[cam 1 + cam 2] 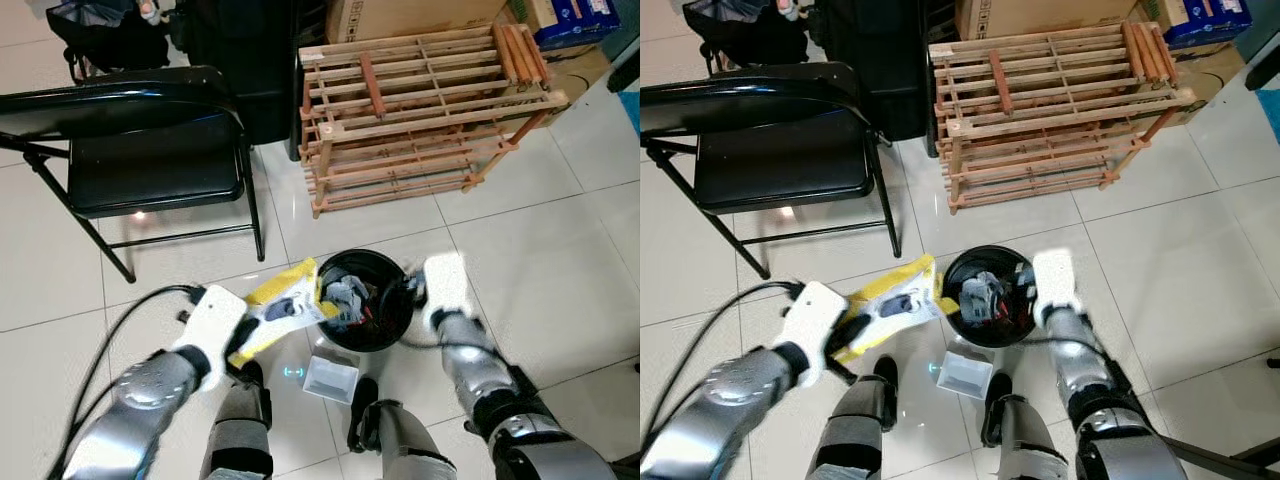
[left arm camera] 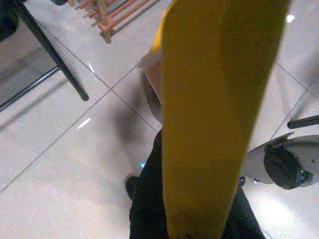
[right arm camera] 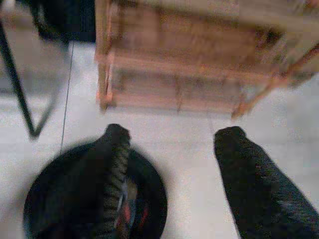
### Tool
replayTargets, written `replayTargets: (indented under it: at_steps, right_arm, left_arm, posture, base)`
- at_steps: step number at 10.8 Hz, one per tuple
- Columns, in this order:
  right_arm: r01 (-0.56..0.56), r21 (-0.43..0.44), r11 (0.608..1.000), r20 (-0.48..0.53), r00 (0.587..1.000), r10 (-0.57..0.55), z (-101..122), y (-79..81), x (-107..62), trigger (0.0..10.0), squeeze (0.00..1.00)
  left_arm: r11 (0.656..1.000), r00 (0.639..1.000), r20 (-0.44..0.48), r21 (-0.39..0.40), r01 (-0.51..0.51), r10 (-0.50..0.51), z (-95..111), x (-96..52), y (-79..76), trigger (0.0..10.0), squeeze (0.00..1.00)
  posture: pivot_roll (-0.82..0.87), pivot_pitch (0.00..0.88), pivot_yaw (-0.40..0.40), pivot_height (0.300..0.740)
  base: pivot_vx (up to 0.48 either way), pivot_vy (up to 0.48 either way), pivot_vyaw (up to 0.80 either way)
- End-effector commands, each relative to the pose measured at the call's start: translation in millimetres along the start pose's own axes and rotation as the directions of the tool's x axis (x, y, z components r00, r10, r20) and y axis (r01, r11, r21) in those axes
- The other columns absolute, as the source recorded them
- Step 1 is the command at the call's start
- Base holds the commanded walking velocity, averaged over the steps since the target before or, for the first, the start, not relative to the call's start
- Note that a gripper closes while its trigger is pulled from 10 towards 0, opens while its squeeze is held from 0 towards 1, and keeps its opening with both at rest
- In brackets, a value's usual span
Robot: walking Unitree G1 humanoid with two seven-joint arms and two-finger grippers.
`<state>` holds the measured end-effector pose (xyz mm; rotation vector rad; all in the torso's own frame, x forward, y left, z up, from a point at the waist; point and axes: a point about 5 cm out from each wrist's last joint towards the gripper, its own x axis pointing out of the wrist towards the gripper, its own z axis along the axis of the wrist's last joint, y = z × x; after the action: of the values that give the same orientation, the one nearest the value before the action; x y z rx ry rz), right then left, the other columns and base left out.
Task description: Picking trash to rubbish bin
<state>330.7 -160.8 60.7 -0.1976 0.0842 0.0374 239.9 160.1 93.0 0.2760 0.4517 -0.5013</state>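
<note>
A round black rubbish bin (image 1: 373, 345) stands on the tiled floor right before my feet, with several pieces of trash (image 1: 348, 296) inside. My left gripper (image 1: 243, 347) is shut on a yellow flat package (image 1: 283, 304), held tilted with its far end over the bin's left rim. The same yellow package (image 2: 214, 119) hangs along the fingers in the left wrist view. My right gripper (image 3: 174, 164) hovers open at the bin's right rim (image 1: 408, 300), nothing between its fingers (image 3: 115, 164).
A small white box (image 1: 330, 378) lies on the floor just in front of the bin. A black folding chair (image 1: 150, 160) stands at the far left, a wooden rack (image 1: 420, 110) behind the bin. A black cable (image 1: 110, 340) trails by my left arm.
</note>
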Motion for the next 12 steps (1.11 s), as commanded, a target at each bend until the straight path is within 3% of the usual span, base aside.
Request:
replayTargets:
  at_steps: [1,2,4,6,8,10,12]
  right_arm:
    - [0.047,0.023,0.999,0.019,0.999,-0.047,-4.8,-10.1,-8.0,10.0,1.0]
    - [0.09,0.042,0.995,0.111,0.989,-0.094,9.0,-19.4,-14.9,10.0,1.0]
    - [0.128,0.053,0.99,0.183,0.974,-0.135,24.1,-29.6,-41.0,10.0,1.0]
    - [0.126,0.068,0.99,0.124,0.983,-0.134,22.6,-29.8,-64.9,10.0,1.0]
    - [0.08,0.031,0.996,0.06,0.995,-0.081,26.3,-31.2,-102.9,10.0,1.0]
    - [0.083,0.03,0.996,-0.03,0.996,-0.082,25.9,-37.1,-124.9,10.0,1.0]
    - [-0.033,0.072,0.997,-0.125,0.991,0.042,30.2,-19.6,-139.2,10.0,0.0]
  left_arm:
    - [1.0,0.999,-0.026,-0.001,0.022,-0.022,-9.3,4.3,-6.4,10.0,0.0]
    - [0.999,0.999,-0.024,0.003,0.034,-0.034,-11.6,14.5,-7.4,10.0,0.0]
    - [0.999,0.999,0.002,0.022,0.035,-0.035,-8.5,37.3,-5.9,10.0,0.0]
    - [0.999,1.0,0.024,0.04,0.007,-0.008,-3.0,53.0,0.8,10.0,0.0]
    - [0.998,0.999,0.029,0.057,-0.02,0.018,-3.4,74.1,6.0,10.0,0.0]
    - [0.998,0.999,0.025,0.064,-0.022,0.021,-5.8,89.7,1.5,10.0,0.0]
    - [0.998,1.0,0.014,0.064,0.013,-0.014,-8.6,104.1,-12.3,10.0,0.0]
  posture:
    - [0.45,0.379,-0.068,0.74]
    - [0.42,0.368,-0.069,0.74]
    - [0.33,0.335,-0.07,0.74]
    - [0.29,0.321,-0.071,0.74]
    - [0.2,0.299,-0.072,0.74]
    - [0.15,0.297,-0.072,0.74]
    - [0.1,0.311,-0.069,0.74]
  base:
    - [0.0,0.0,0.0]
    - [0.0,0.0,0.0]
    - [0.0,0.0,0.0]
    - [0.0,0.0,0.0]
    - [0.0,0.0,0.0]
    - [0.0,0.0,0.0]
    - [0.0,0.0,0.0]
